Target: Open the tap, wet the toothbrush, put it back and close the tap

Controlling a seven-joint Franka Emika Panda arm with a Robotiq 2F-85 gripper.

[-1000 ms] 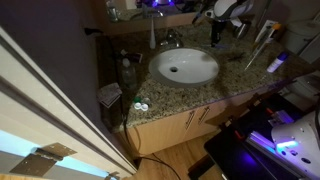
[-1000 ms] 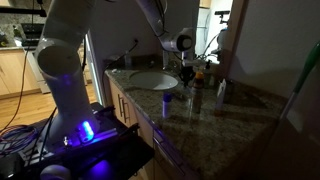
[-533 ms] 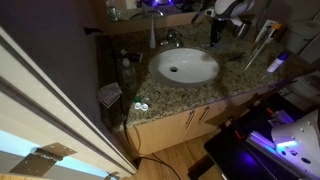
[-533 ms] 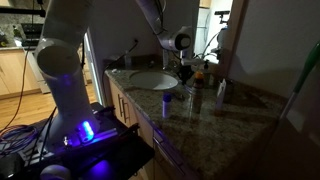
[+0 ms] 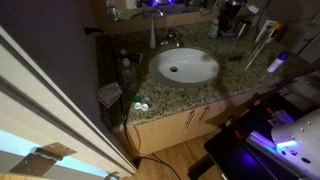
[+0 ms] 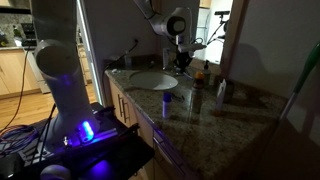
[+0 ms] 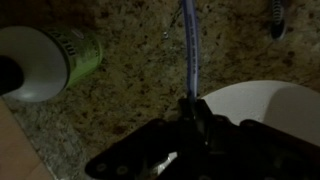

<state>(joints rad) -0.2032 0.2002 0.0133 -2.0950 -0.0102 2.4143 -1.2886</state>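
At twelve o'clock on the rim of the white oval basin (image 5: 200,58) we list the tap (image 5: 170,40): small, chrome, short spout turned toward the bowl. Whether water runs we cannot tell.

Toothbrush (image 7: 188,50): blue-violet handle. In the wrist view it runs from the end effector (image 7: 189,104) straight toward twelve o'clock, over the speckled granite tabletop (image 7: 130,60). We cannot make out its head.

End effector: fingers pressed together, pinching the near end of the toothbrush. In an exterior view the end effector (image 6: 181,60) hangs above the tabletop at about two o'clock from the basin.

Slim white bottle (image 5: 153,35): upright, at eleven o'clock from the basin, just beside the tap.

Round container with green label (image 7: 40,62): at nine o'clock in the wrist view, well apart from the toothbrush.

Small pale items (image 5: 138,105): at seven o'clock from the basin, near the tabletop's front edge.

Blue object (image 5: 277,62): at three o'clock from the basin, standing on the tabletop.
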